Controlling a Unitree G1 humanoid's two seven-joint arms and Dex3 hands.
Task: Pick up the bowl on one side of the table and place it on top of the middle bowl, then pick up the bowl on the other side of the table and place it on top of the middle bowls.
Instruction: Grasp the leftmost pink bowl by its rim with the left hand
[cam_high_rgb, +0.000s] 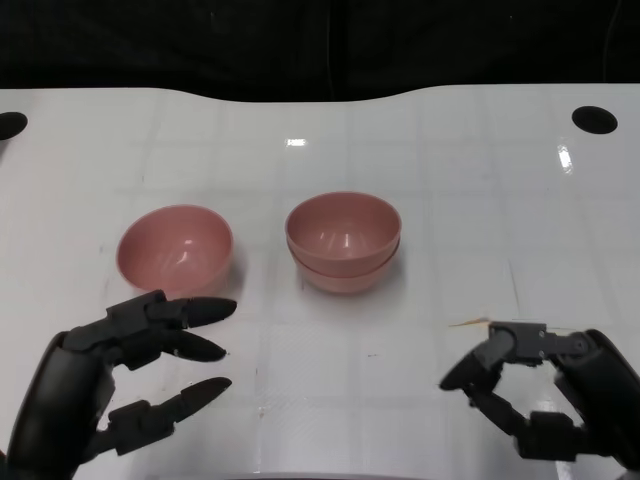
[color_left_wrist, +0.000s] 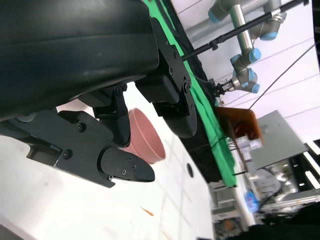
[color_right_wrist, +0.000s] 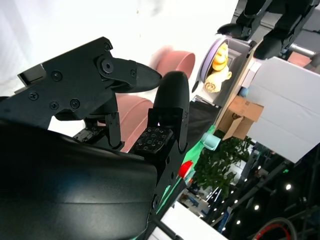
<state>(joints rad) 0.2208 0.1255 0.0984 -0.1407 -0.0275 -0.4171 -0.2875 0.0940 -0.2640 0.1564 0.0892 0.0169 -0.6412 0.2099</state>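
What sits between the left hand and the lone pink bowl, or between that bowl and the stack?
Nothing visible. The left hand hangs open just short of the single pink plastic bowl, with only bare white table between them, and likewise across to the two stacked pink bowls.

Two nested pink bowls (cam_high_rgb: 343, 243) centre; single bowl (cam_high_rgb: 175, 248) left, upright.
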